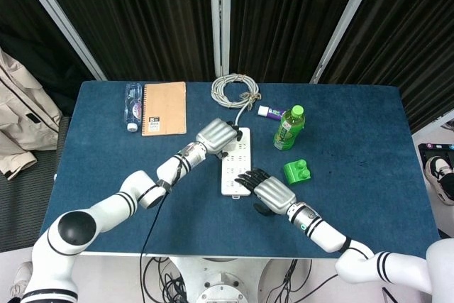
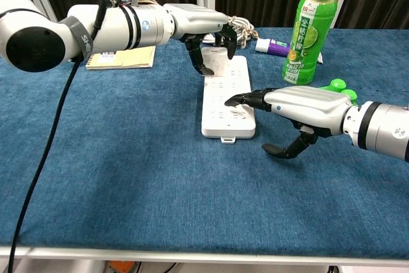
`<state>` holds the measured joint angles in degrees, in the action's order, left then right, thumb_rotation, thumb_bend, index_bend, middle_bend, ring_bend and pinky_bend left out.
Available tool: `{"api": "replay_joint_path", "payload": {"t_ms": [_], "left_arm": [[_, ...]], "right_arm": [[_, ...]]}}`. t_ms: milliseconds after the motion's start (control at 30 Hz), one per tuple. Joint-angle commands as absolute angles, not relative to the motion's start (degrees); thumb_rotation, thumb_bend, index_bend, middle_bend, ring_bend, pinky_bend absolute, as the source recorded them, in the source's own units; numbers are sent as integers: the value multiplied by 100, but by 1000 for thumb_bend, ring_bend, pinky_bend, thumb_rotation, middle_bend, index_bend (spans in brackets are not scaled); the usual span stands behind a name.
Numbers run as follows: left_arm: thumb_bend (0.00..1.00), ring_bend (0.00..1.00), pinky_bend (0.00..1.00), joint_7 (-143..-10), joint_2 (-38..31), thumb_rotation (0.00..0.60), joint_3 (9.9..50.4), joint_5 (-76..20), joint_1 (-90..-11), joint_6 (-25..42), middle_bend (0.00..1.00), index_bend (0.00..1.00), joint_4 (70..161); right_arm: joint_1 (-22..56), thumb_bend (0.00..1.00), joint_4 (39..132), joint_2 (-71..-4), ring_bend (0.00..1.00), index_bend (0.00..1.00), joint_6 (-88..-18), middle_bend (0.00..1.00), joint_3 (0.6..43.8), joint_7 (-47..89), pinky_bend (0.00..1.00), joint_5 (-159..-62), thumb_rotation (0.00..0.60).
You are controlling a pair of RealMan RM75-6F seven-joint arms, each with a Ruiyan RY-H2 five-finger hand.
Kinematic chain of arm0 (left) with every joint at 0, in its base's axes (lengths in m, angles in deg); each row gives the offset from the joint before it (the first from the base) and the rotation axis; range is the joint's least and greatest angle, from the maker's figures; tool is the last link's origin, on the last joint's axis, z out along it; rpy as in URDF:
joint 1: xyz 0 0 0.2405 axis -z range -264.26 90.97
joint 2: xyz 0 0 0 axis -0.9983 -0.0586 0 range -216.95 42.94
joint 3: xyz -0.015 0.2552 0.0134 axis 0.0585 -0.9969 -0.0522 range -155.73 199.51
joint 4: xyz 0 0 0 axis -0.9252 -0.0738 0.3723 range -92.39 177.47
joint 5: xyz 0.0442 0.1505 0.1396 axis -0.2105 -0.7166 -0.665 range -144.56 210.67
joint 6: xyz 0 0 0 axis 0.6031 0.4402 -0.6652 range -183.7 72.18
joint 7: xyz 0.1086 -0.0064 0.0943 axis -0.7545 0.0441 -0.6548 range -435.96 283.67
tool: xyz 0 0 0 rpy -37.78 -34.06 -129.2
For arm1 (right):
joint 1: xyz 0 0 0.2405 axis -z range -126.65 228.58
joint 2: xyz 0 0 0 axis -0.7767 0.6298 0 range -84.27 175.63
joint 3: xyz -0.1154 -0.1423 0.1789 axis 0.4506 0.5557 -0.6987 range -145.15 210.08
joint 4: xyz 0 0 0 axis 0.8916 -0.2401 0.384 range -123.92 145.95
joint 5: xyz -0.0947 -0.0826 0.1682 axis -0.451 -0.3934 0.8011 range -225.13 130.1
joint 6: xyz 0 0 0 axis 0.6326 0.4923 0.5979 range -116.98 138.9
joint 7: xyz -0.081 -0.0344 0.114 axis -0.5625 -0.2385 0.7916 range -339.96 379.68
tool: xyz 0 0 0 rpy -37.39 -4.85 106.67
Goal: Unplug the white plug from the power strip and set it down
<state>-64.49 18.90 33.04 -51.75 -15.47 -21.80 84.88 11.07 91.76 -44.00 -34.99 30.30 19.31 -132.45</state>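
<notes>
The white power strip lies lengthwise in the middle of the blue table. The white plug sits in its far end, still seated in the strip. My left hand is over the plug, thumb on its left side and fingers curled over its top and right, gripping it. In the head view the plug is hidden under that hand. My right hand lies flat to the right, and its fingertips rest on the near half of the strip, holding nothing.
A green bottle stands right of the strip, with a green block near my right hand. At the back are a coiled white cable, a small tube, a notebook and a lying water bottle.
</notes>
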Motion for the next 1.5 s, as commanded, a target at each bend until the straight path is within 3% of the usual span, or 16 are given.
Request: {"api": "replay_joint_path", "payload": {"t_ms": [33, 400, 700, 867, 1500], "left_arm": [[294, 323, 627, -6110, 2071, 600, 3064, -5423, -1462, -2013, 367, 410, 8157], [335, 472, 722, -5338, 2357, 600, 2650, -5789, -1302, -1775, 443, 456, 7415], [426, 661, 862, -4886, 2622, 600, 2385, -5984, -1217, -1602, 642, 570, 6772], [466, 711, 904, -4654, 2678, 600, 2239, -6073, -1203, -1527, 703, 598, 6545], [515, 748, 942, -4378, 2537, 600, 1990, -6163, -1297, -1195, 749, 641, 6593]], "right_arm": [[1101, 388, 9176, -4404, 0, 63, -3503, 80, 3040, 1923, 0, -13221, 600], [1068, 388, 9137, -4431, 0, 63, -3494, 85, 3082, 1912, 0, -13120, 600], [1031, 389, 9117, -4433, 0, 63, -3466, 88, 3099, 1938, 0, -13066, 600], [1009, 388, 9110, -4430, 0, 62, -3467, 90, 3103, 1961, 0, -13059, 600], [971, 389, 9036, -4467, 0, 62, -3461, 94, 3136, 2024, 0, -13014, 600]]}}
